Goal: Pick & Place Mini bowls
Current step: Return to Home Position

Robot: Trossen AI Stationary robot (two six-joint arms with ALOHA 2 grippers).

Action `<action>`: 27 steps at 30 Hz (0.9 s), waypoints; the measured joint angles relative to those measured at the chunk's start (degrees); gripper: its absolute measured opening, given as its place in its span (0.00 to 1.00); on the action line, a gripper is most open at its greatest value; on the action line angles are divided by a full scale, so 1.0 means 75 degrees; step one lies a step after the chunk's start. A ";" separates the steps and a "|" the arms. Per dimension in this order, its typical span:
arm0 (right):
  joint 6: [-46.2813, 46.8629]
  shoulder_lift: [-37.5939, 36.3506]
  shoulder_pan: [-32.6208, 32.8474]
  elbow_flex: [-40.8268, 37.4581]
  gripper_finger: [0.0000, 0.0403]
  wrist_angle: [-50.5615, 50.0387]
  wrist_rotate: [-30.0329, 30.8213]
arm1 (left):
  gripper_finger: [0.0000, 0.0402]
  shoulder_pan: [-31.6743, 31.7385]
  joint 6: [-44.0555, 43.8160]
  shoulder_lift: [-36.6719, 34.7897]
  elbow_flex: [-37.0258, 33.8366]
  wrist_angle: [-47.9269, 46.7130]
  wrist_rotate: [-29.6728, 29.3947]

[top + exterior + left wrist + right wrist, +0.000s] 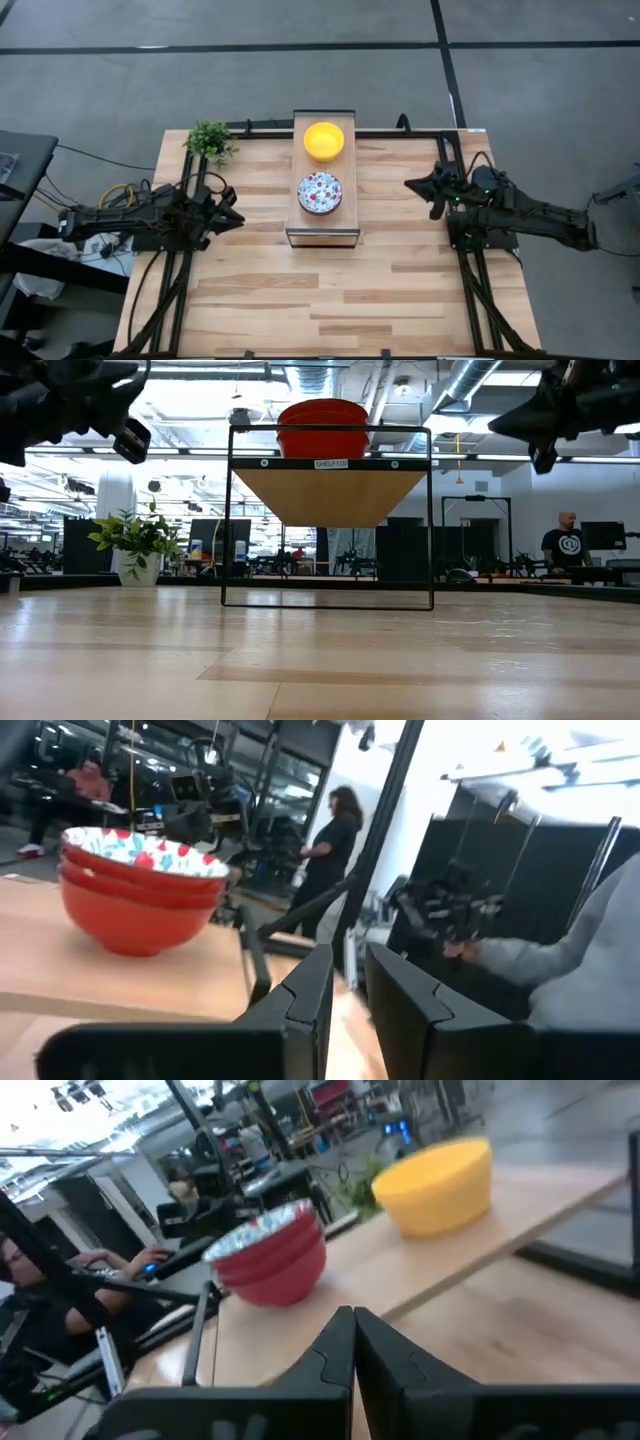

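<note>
Mini bowls all sit on the shelf [349, 170]: yellow stack [324, 140] and floral stack [320, 192], between the two claws and well apart from each. Left claw [236, 214]: fingers a narrow gap apart, empty, raised above the counter [300, 300], facing the shelf. Right claw [412, 185]: fingers pressed together, empty, likewise raised and facing the shelf. Judgement: homing should draw each arm straight away from the shelf, slowly, with no sweep past the stacks.

Yellow bowls [324, 140]: nested stack, upright, upper centre of high view, on shelf [322, 224] top. Floral bowls [320, 192]: nested stack, red outside, white patterned inside, upright, just below yellow stack, not touching.
</note>
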 joint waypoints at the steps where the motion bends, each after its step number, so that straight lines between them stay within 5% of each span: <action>1: 0.0101 0.0000 0.0061 -0.0120 0.00 0.0093 -0.0006 | 0.16 0.0000 0.0162 0.0075 0.0000 -0.0053 0.0000; 8: 0.0341 0.0000 0.0344 -0.0552 0.00 -0.0199 0.0102 | 0.16 0.0000 0.0362 0.0577 0.0000 -0.0179 -0.0032; 15: -0.0125 -0.0066 0.0456 -0.0601 0.00 -0.0302 0.2076 | 0.16 0.0000 0.0107 0.0615 0.0000 -0.0153 -0.0058; 22: -0.0651 -0.0774 0.0754 -0.0601 0.00 -0.0349 0.1787 | 0.16 0.0005 -0.0017 0.0359 0.0000 -0.0013 -0.0055; 27: -0.0794 -0.1475 0.0887 -0.0601 0.00 -0.1010 0.1804 | 0.16 0.0012 0.0976 0.0445 0.0000 -0.0300 -0.0428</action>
